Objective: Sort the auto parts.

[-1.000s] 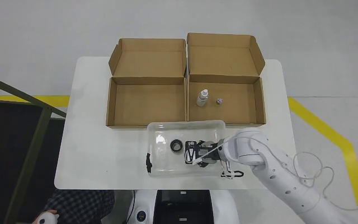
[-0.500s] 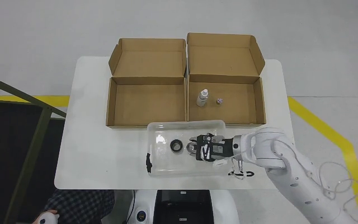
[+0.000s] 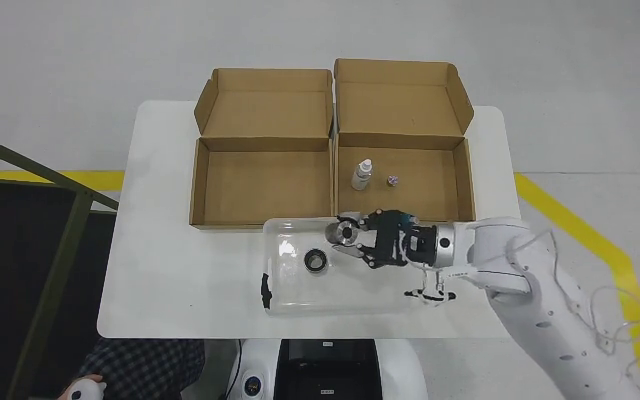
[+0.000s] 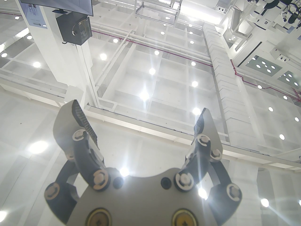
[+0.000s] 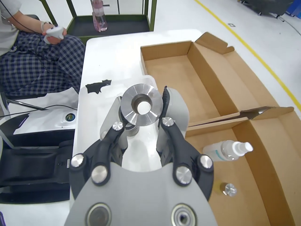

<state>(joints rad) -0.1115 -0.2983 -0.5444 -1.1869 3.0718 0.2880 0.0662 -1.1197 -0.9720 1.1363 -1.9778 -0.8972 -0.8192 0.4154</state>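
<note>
My right gripper is shut on a round silver metal part with a centre hole, held above the far rim of the clear plastic tray. A black ring part lies inside the tray. The right cardboard box holds a small white spray bottle and a tiny capped piece. The left cardboard box has nothing in it. My left gripper points up at the ceiling, fingers apart, holding nothing.
Both boxes sit at the table's back with lids folded open. A black scrap hangs on the tray's left edge. White table spreads left of the tray.
My right gripper has risen out of the tray with the silver part and moved toward the boxes. The black ring stays in the tray.
</note>
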